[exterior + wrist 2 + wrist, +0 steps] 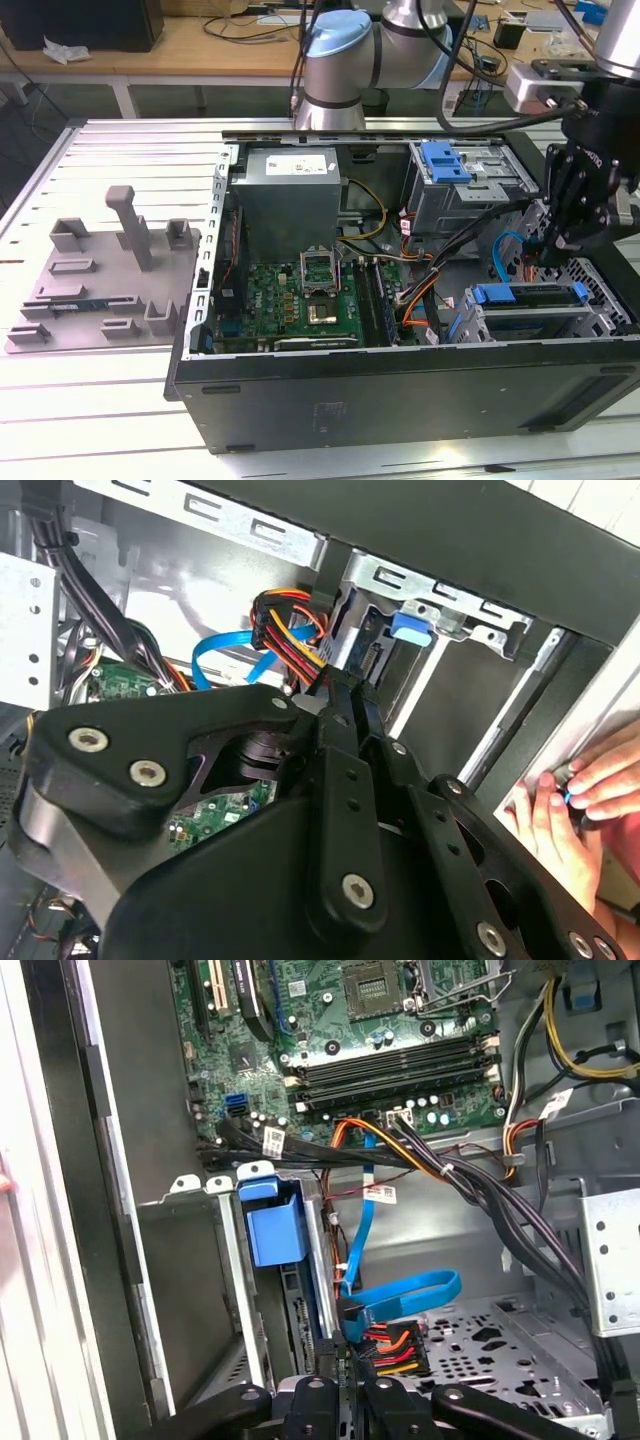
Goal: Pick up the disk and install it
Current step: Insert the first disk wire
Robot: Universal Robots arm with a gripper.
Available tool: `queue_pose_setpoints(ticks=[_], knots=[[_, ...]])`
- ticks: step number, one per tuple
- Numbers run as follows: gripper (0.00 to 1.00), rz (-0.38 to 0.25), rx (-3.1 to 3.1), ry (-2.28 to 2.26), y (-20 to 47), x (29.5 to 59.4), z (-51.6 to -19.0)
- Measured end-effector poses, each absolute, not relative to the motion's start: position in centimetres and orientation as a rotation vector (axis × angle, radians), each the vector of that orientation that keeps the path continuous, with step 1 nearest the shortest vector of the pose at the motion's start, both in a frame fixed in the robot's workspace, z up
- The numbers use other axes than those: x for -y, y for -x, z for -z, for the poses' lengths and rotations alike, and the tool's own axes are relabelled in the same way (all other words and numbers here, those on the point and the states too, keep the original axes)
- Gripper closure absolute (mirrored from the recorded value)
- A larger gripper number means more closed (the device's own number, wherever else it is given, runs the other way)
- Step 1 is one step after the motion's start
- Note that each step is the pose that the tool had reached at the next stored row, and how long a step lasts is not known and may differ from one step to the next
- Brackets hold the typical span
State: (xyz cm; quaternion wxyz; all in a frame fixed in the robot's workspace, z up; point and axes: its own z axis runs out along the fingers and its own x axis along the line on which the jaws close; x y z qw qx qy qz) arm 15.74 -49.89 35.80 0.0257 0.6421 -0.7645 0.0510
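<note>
My gripper (547,252) hangs inside the open computer case (400,395), its fingers (348,730) drawn nearly together and their tips at the plug of red, orange and yellow wires (393,1342). Just beside them the disk (272,1228) stands on edge in its metal bay (560,322), blue rail showing, at the exterior view's right. A person's hand (560,815) rests at the case's rim.

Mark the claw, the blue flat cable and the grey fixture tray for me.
claw (547,255): exterior view, its lower tip.
blue flat cable (448,1286): first wrist view, the bend of its loop.
grey fixture tray (110,283): exterior view, bare part of its base plate.
</note>
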Motion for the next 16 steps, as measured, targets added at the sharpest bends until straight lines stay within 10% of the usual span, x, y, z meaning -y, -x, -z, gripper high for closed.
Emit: queue_pose_setpoints(ticks=[16], knots=[[0.83, -0.107, 2.346, -2.080, -15.5, 51.9, -35.8]])
